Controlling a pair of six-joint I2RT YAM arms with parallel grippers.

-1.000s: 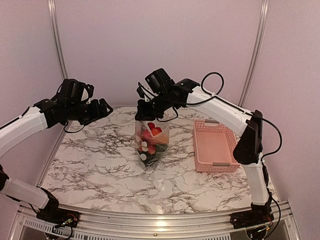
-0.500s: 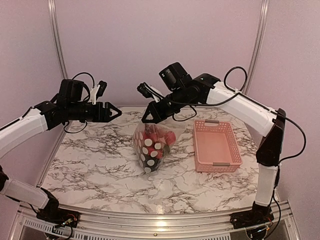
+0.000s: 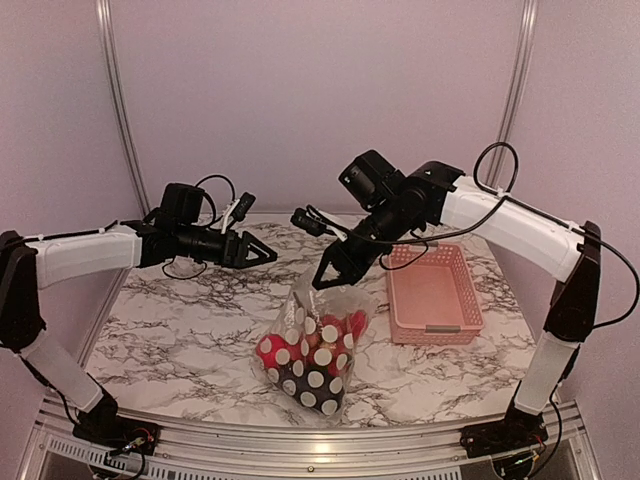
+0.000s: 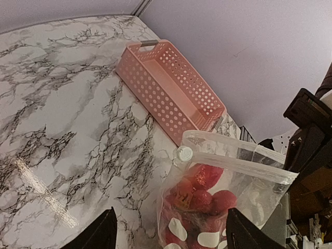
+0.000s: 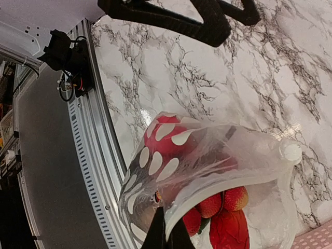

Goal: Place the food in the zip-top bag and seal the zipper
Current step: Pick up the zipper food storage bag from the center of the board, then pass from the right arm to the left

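The zip-top bag (image 3: 310, 365) is clear with white dots and holds the food (image 3: 335, 330): red strawberries (image 5: 228, 199) and other red pieces (image 4: 207, 176). Dark pieces sit low in it. My right gripper (image 3: 322, 280) is shut on the bag's mouth edge, pinching the whitish zipper strip (image 5: 228, 184) between its fingertips (image 5: 167, 236). The bag hangs tilted from it, its bottom toward the table's front edge. My left gripper (image 3: 262, 252) is open and empty, just left of the bag's mouth. The bag (image 4: 218, 202) lies beyond its spread fingers (image 4: 98, 233).
The pink slotted basket (image 3: 432, 295) stands empty at the right of the marble table, and it also shows in the left wrist view (image 4: 171, 88). The metal front rail (image 5: 98, 155) runs just below the bag.
My right gripper has carried the bag forward, toward the front edge, and the bag now tilts. My left arm has swung right and down toward the bag's mouth, its jaws open.
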